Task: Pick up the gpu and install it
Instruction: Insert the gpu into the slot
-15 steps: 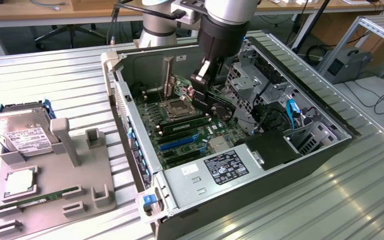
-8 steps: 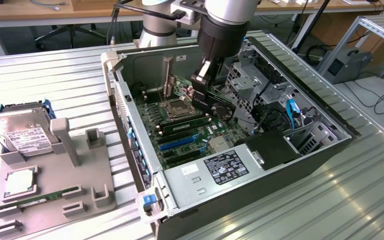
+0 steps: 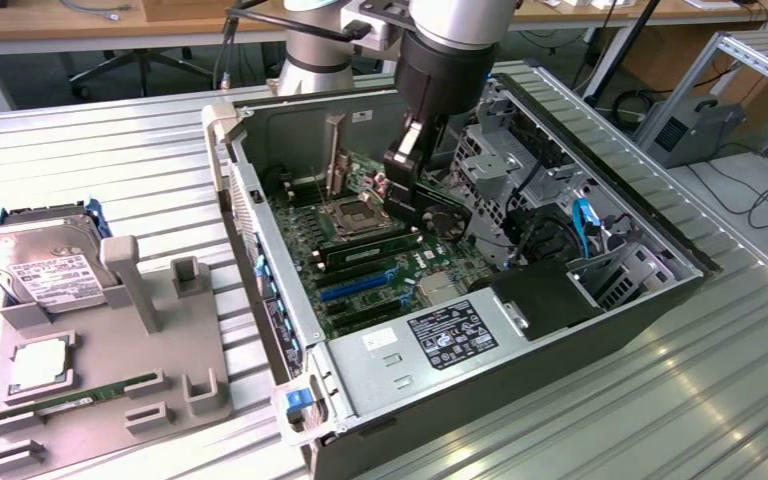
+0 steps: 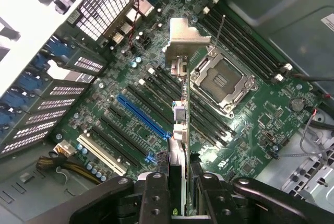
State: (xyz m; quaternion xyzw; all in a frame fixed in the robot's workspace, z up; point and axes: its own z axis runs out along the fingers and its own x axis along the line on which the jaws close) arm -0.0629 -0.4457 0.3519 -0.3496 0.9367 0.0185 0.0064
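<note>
Pincer [image 4: 180, 185] grips the gpu [image 4: 181, 114] edge-on above the motherboard [image 4: 245, 130] slots; the card seems light, stiff and fragile, best held by its upper edge, away from the connector.

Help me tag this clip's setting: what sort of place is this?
Probably a robotics lab: a gripper holding a gpu inside an open PC case, on a slatted metal table, with desks behind.
</note>
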